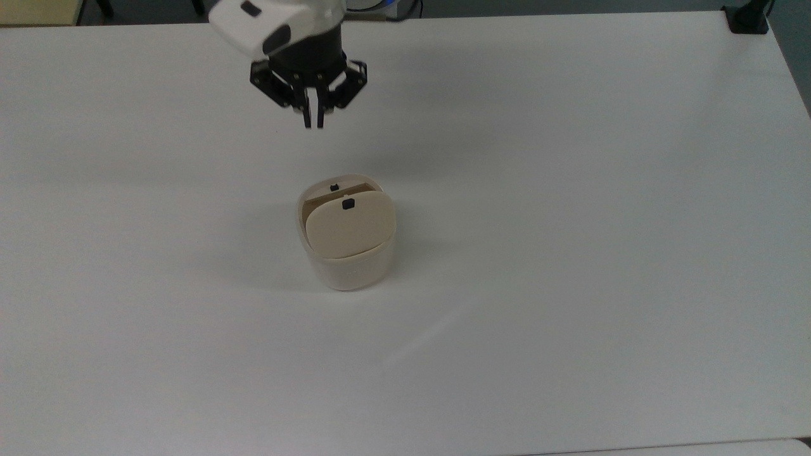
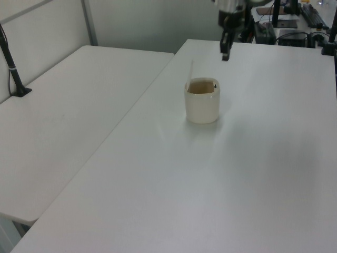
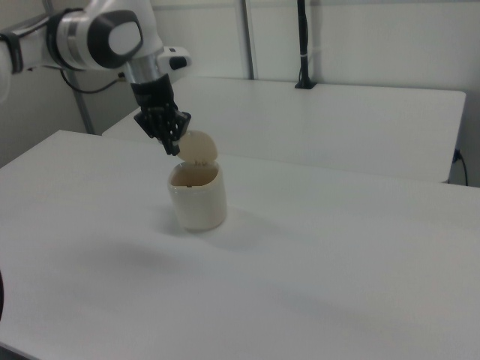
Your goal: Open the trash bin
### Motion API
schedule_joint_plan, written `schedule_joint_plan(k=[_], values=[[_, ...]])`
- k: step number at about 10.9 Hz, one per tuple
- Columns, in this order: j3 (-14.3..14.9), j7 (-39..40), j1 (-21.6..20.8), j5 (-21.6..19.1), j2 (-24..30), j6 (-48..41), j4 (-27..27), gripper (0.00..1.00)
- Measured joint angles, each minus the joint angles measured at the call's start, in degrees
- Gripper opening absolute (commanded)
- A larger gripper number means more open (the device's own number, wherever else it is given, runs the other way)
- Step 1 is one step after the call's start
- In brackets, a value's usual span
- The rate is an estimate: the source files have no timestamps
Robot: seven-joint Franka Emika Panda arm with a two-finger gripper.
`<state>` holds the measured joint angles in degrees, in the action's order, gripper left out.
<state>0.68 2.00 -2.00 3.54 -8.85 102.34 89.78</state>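
Note:
The cream-beige trash bin (image 1: 347, 271) stands in the middle of the white table (image 1: 570, 253). Its flat lid (image 1: 350, 228) is swung up on its hinge, with the small black button (image 1: 348, 204) on its free edge and the dark inside showing behind it. In the left view the bin (image 2: 202, 104) shows an open mouth, and the lid (image 2: 191, 69) stands edge-on above its rim. The right view has the lid (image 3: 199, 147) raised behind the bin (image 3: 197, 199). My gripper (image 1: 314, 124) hangs slightly open and empty above the table, beyond the bin, also seen from the left (image 2: 225, 57) and right (image 3: 173, 150).
A second white table (image 2: 68, 105) adjoins on the left view's left, with a black clamped post (image 2: 13, 68) on it. Another black clamp (image 1: 747, 19) sits at the top view's upper right corner. Bare tabletop surrounds the bin.

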Motion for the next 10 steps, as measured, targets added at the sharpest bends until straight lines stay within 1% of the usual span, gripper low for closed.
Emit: schedule_joint_plan(k=[1, 2, 3, 4, 6, 10], values=[[0.0, 0.0, 0.3, 0.1, 2.4, -3.4, 0.1, 0.24], [0.0, 0.0, 0.4, 0.4, 4.0, -5.5, 0.2, 0.47], [0.0, 0.0, 0.5, 0.8, 5.2, -6.3, 0.3, 0.92], [0.1, 0.0, 0.8, 1.0, 6.1, -6.6, 0.4, 1.0], [0.1, 0.0, 1.6, 1.1, 7.1, -7.3, 0.5, 1.0], [0.1, -0.1, 2.0, 1.1, 7.2, -7.3, 0.7, 1.0]])
